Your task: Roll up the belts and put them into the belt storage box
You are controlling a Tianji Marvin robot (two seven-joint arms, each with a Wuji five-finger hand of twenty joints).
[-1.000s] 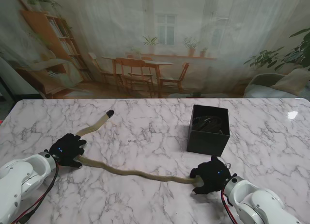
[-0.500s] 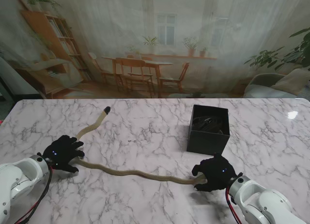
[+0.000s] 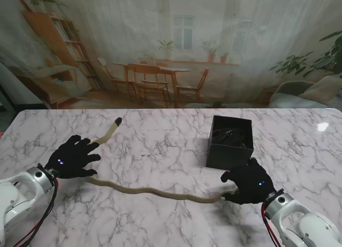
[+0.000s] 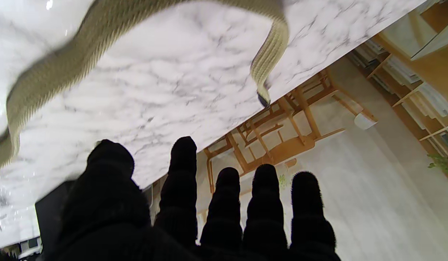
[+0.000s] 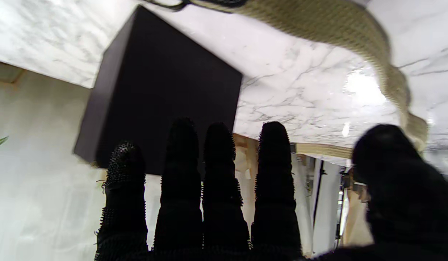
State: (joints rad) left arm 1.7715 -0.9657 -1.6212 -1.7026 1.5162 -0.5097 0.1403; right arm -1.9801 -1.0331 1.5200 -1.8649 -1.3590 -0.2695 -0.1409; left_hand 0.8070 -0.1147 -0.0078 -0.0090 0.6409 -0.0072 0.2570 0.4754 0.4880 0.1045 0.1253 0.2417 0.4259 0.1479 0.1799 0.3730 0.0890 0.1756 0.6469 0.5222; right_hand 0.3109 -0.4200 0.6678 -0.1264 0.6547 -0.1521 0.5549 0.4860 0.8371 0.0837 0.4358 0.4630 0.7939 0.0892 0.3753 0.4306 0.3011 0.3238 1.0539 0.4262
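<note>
Lying loose across the marble table [image 3: 160,151], the tan belt [image 3: 155,192] ran from its dark tip, far to the left of the black storage box [image 3: 230,143], to an end just nearer to me than the box. Both the left hand [image 3: 72,157] and the right hand [image 3: 251,182] had fingers spread, holding nothing. Rolling could have gone wrong: with no end pinned, the limp belt would likely slide or kink rather than coil. The box already held something dark, apparently another coiled belt.
</note>
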